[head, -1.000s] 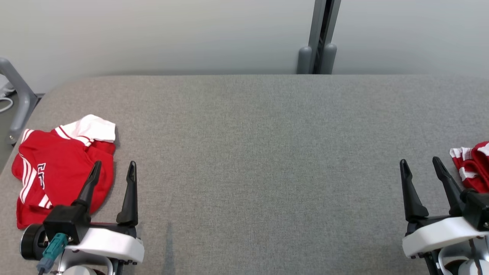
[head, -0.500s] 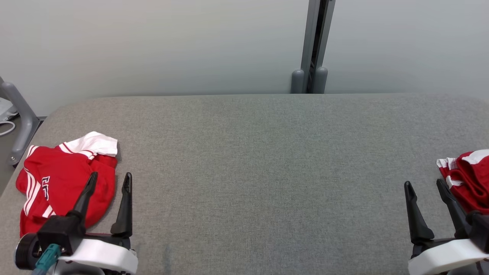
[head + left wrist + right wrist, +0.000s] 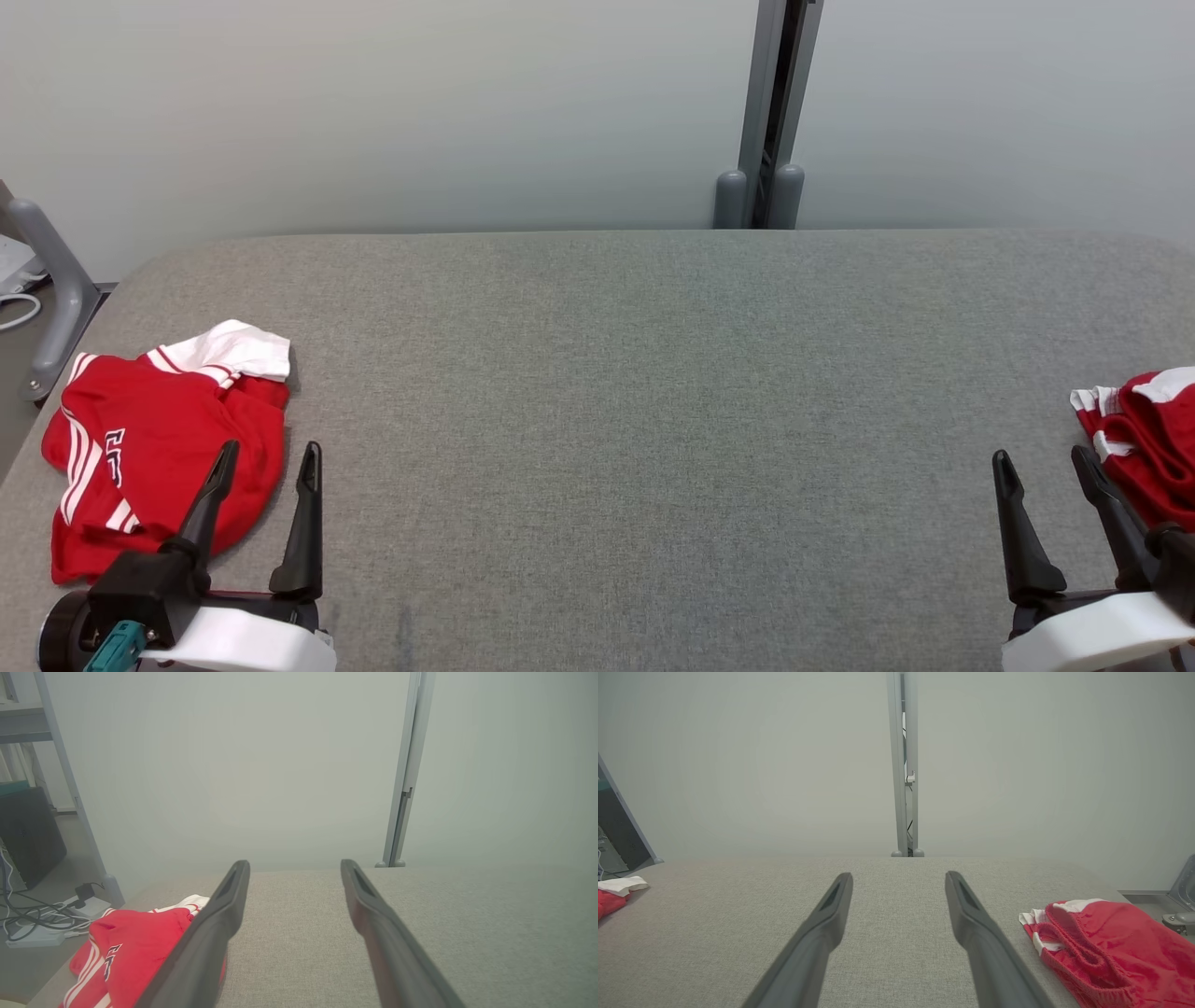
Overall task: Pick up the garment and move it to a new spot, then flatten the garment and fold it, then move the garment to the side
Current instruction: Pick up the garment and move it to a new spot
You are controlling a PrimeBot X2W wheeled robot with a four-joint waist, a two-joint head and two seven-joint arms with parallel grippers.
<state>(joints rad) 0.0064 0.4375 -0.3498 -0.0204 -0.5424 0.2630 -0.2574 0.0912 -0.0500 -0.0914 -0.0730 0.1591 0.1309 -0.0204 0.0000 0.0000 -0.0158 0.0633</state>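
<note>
A crumpled red garment (image 3: pixel 159 448) with white stripes and a white sleeve lies at the left end of the grey padded table (image 3: pixel 616 392); in the left wrist view this garment (image 3: pixel 135 947) lies at the lower left. A second red and white garment (image 3: pixel 1144 434) with an elastic waistband lies bunched at the right edge, and the right wrist view has it (image 3: pixel 1106 947) at the lower right. My left gripper (image 3: pixel 270 450) is open just right of the left garment, its left finger over the cloth's edge. My right gripper (image 3: pixel 1041 455) is open just left of the right garment. Neither holds anything.
A pale wall with a grey vertical post (image 3: pixel 770 112) stands behind the table. A grey metal frame leg (image 3: pixel 51 289) rises beyond the table's left end. Cables and a power strip (image 3: pixel 42 919) lie on the floor there. The table's wide middle lies bare between the garments.
The whole head picture has shifted down, so the camera has moved. Both garments lie as before, and both grippers stay open beside them.
</note>
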